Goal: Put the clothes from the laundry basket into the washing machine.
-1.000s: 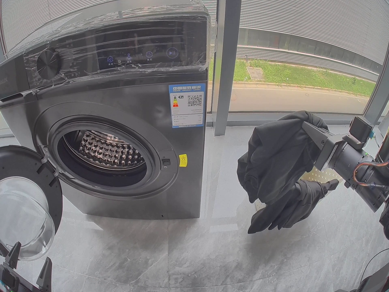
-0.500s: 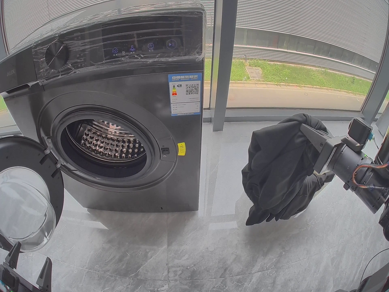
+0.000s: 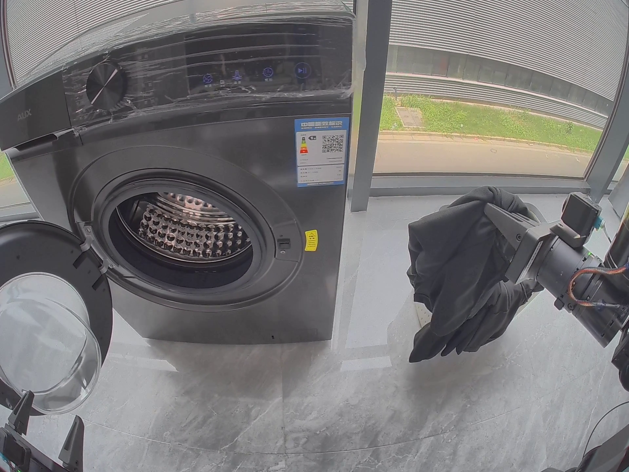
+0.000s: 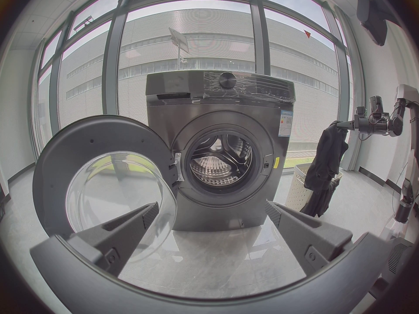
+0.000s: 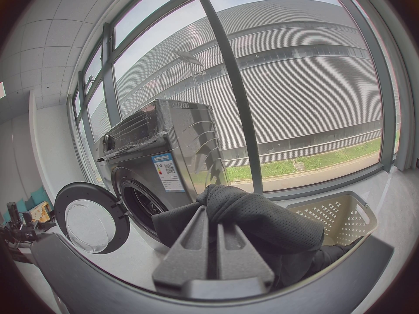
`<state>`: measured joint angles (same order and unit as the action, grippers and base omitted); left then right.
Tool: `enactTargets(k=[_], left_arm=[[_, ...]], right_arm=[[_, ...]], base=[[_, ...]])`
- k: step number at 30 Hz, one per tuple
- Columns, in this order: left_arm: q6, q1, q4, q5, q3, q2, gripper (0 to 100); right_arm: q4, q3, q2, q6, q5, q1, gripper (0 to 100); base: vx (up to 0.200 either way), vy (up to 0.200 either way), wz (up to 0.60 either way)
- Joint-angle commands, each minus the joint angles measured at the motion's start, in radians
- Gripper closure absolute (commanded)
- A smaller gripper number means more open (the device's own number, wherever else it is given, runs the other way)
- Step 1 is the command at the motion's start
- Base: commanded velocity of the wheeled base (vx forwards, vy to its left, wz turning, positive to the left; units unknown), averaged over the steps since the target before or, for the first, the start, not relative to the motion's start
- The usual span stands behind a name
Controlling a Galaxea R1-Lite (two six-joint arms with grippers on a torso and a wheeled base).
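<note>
A grey front-loading washing machine (image 3: 196, 165) stands on the left with its round door (image 3: 46, 322) swung open and the steel drum (image 3: 187, 234) exposed. My right gripper (image 3: 499, 216) is shut on a black garment (image 3: 458, 263) that hangs in the air to the right of the machine, above the beige laundry basket (image 5: 340, 216). The same black garment (image 5: 257, 216) drapes over the closed fingers (image 5: 198, 240) in the right wrist view. My left gripper (image 4: 209, 230) is open and empty, low in front of the door (image 4: 104, 171), facing the machine (image 4: 227, 145).
Marble floor (image 3: 314, 394) lies open between the machine and the hanging garment. A window pillar (image 3: 370, 86) and glass wall run behind. The open door juts out at the machine's left, close to my left gripper (image 3: 46, 437).
The camera view has shifted, so the machine sits further right in the picture. The black garment has swung and bunched up higher under the right gripper, its dangling part drawn in.
</note>
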<state>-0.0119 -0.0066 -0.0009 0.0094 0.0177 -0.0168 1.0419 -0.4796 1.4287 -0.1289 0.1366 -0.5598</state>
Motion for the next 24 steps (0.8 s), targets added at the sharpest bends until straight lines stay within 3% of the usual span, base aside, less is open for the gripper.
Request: enactTargets(k=[1,3,9,17,24], left_arm=[[0.000,0.000,-0.001,0.003,-0.018,0.017,0],[0.000,0.000,-0.001,0.003,-0.018,0.017,0],[0.000,0.000,-0.001,0.001,-0.018,0.017,0],[-0.002,0.000,-0.001,0.003,-0.018,0.017,0],[-0.002,0.000,-0.001,0.001,-0.018,0.017,0]], right_arm=[[0.001,0.001,0.002,0.000,0.000,0.000,100],[0.001,0.001,0.002,0.000,0.000,-0.002,100],[0.001,0.003,0.002,0.000,-0.002,-0.002,100],[0.001,0.003,0.002,0.000,-0.002,-0.003,100],[0.001,0.003,0.002,-0.001,-0.003,-0.002,100]], base=[[0.000,0.200,0.00],[0.000,0.200,0.00],[0.000,0.000,0.00],[-0.200,0.000,0.00],[0.000,0.000,0.00]])
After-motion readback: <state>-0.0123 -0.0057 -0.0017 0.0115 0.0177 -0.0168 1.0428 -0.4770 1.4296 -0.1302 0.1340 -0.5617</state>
